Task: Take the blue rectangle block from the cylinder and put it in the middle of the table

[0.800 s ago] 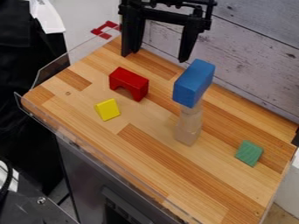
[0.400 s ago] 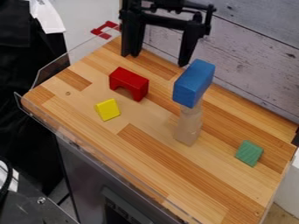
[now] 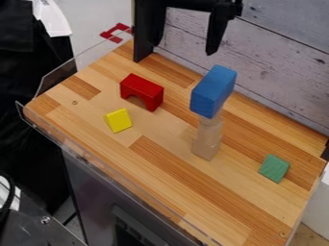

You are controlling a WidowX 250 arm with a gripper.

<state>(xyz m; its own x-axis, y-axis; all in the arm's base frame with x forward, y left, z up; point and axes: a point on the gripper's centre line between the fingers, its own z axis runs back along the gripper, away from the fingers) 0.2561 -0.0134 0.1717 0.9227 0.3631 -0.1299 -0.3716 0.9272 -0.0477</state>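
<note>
In the camera view, the gripper (image 3: 175,56) has edged toward the frame's top, spread wide and empty; the blue rectangular block (image 3: 213,91) remains on the cylinder (image 3: 208,138), right of centre, so grasping is still to come.

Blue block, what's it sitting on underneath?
Under the blue block is a slim, pale column standing upright on the wooden table. The block hides the column's top, so its shape and how they meet can't be seen.
</note>
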